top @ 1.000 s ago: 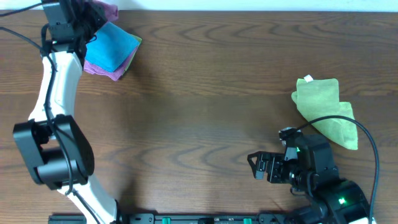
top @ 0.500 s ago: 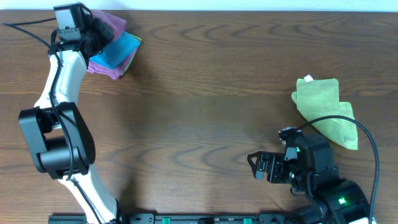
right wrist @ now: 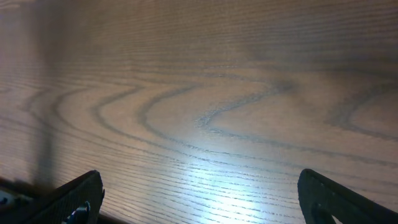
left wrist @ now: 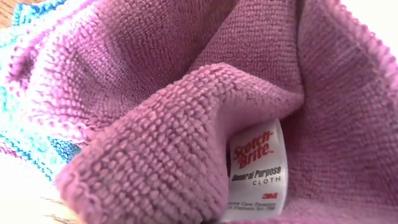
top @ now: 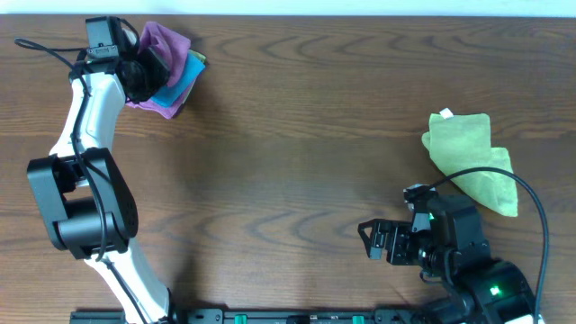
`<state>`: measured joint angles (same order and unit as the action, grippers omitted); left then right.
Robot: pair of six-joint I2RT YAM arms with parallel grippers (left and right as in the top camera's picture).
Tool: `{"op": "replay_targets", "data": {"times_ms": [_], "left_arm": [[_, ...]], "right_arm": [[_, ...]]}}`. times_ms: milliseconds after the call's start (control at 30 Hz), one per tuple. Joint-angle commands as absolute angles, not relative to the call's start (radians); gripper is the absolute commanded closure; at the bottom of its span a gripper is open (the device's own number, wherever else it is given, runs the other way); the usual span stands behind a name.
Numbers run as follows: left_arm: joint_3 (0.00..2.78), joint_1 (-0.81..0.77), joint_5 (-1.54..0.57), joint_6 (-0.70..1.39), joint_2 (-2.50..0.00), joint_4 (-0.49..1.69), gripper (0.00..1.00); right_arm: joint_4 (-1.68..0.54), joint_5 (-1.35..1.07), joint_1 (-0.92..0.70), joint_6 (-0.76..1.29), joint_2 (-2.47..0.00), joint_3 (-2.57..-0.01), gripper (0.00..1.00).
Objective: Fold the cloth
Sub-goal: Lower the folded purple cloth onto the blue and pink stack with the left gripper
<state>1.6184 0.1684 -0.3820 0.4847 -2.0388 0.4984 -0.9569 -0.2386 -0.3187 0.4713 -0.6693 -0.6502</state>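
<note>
Lilac terry cloth [top: 164, 43], bunched at the far left corner of the table [top: 297, 135], heaped over a blue cloth [top: 186, 74] and pressed against the left gripper [top: 148, 72]. Its folds and a white label [left wrist: 258, 168] fill the left wrist view and hide the fingers, so whether they pinch it cannot be told. Right gripper [top: 371, 241], near edge, right side, fingers spread wide over wood and holding nothing; green cloth [top: 472, 157], crumpled, just beyond it, well apart from the lilac one.
</note>
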Motion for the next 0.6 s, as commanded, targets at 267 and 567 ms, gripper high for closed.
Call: {"op": "replay_targets", "data": {"times_ms": [267, 567], "left_arm": [[1.641, 0.212, -0.385, 0.463, -2.004, 0.521, 0.51], [1.641, 0.304, -0.382, 0.448, -1.873, 0.523, 0.39]], "right_arm": [[-0.958, -0.243, -0.312, 0.486, -0.666, -0.643, 0.01], [-0.958, -0.243, -0.312, 0.486, -0.666, -0.643, 0.01]]}}
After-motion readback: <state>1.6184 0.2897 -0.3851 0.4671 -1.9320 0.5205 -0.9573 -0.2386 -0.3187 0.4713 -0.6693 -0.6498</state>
